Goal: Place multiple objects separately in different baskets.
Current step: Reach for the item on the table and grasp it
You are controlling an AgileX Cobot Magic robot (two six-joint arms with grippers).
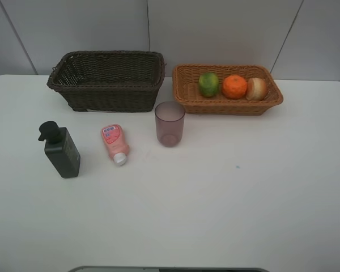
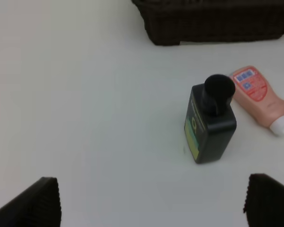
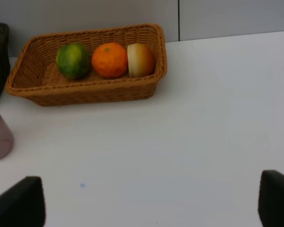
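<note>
Green fruit (image 1: 208, 84), tangerine (image 1: 234, 86), peach (image 1: 256, 89) in the tan basket (image 1: 226, 107); left fingers (image 2: 33, 203), right fingers (image 3: 19, 201) wide apart, empty.

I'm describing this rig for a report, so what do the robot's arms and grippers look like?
Little shows. The left gripper appears as two black, blocky fingertips with finely ridged edges; the right gripper has similar matt black fingertips with rounder corners. No cables, markings or arm links are visible, and the high camera shows no arm.
</note>
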